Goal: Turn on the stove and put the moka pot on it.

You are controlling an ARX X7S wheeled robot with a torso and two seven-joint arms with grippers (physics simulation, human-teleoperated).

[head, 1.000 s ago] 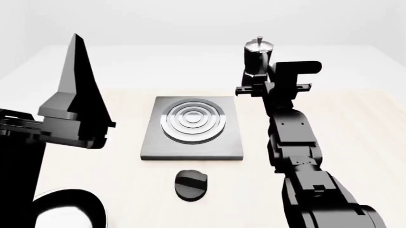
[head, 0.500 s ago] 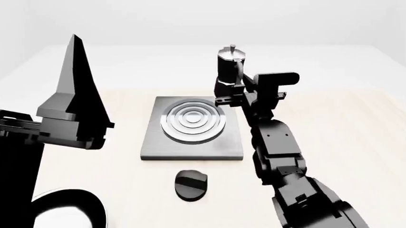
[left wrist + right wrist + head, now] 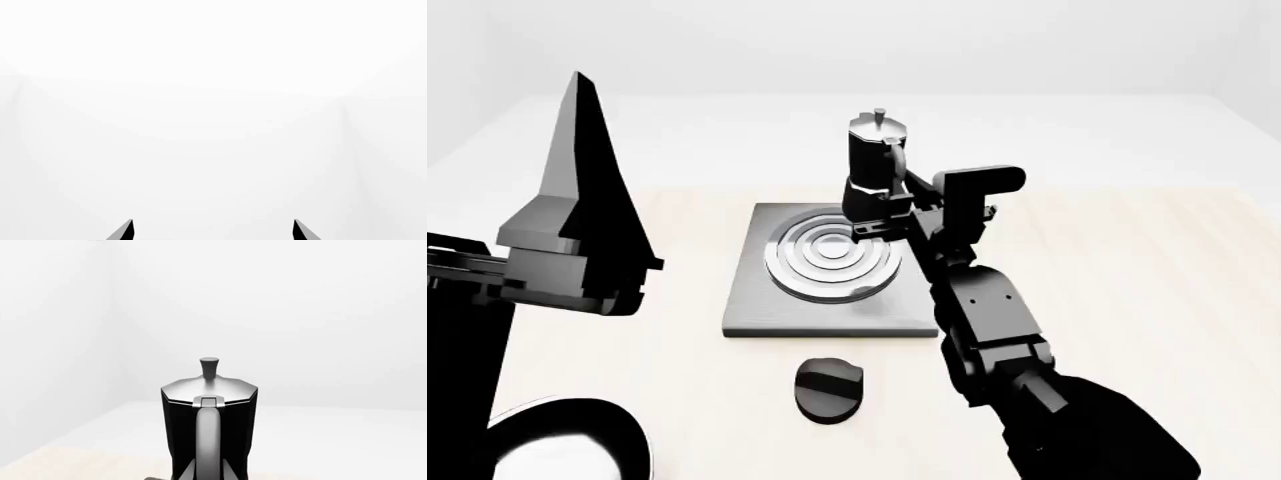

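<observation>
Right gripper holds the unlabelled moka pot above the stove.

Right arm reaches forward, its claw clamped closed; left arm is raised, claw pointing up, fingers apart

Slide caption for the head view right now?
Right pincer holds the moka pot above the stove burner's far edge.
</observation>
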